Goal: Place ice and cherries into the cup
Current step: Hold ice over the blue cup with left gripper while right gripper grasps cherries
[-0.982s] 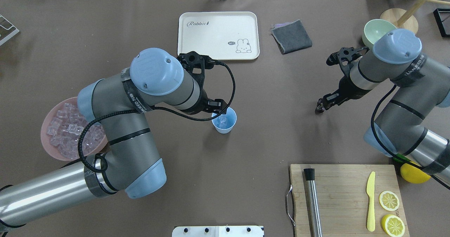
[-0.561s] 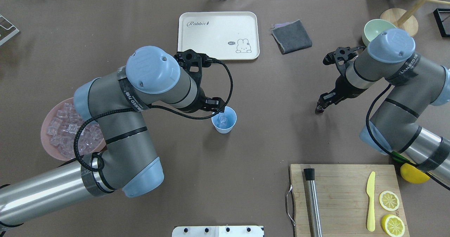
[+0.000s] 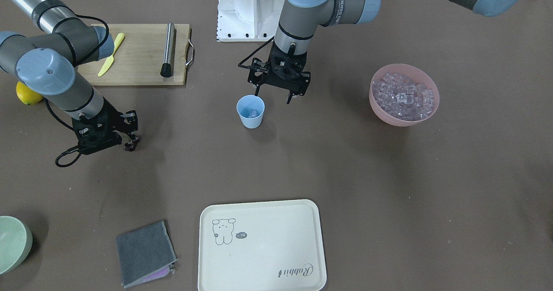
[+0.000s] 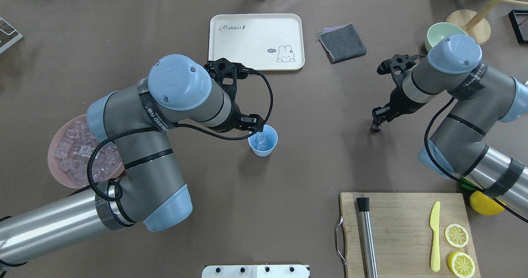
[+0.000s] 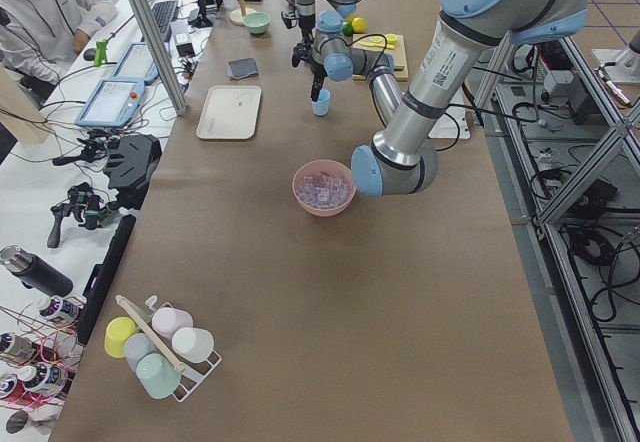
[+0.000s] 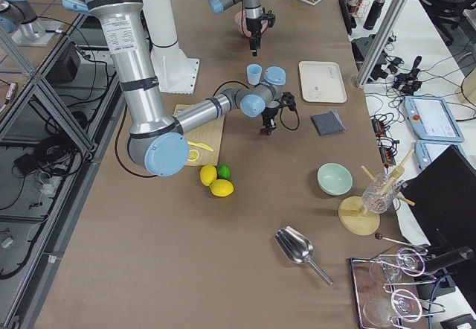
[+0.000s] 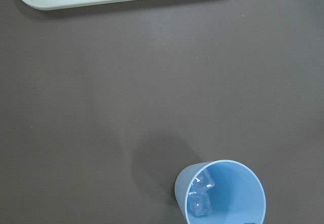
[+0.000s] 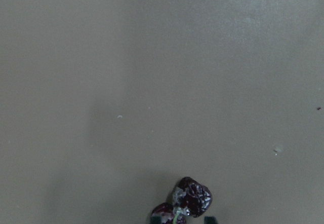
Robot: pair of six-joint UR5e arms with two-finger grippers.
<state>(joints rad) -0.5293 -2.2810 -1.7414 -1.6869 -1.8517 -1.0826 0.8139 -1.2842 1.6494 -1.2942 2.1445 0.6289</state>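
The light blue cup (image 4: 263, 140) stands upright mid-table, also in the front view (image 3: 250, 112) and left wrist view (image 7: 223, 193), with a couple of ice cubes (image 7: 200, 196) inside. More ice (image 3: 404, 94) fills the pink bowl (image 4: 55, 162) at the left. My left gripper (image 3: 273, 96) is open and empty, hovering just behind and beside the cup. My right gripper (image 3: 129, 144) is part open around the dark cherries (image 8: 190, 198), which lie on the table, well to the right of the cup (image 4: 374, 126).
A cream tray (image 4: 255, 41), a grey cloth (image 4: 342, 43) and a pale green bowl (image 4: 437, 32) lie at the far side. A cutting board (image 4: 404, 224) with a steel muddler, yellow knife and lemon halves sits near right, with a whole lemon (image 4: 484, 203) beside it.
My right arm's wrist has swung a little leftward, with the cherries staying on the table at about the same spot. My left arm shifted slightly left beside the cup.
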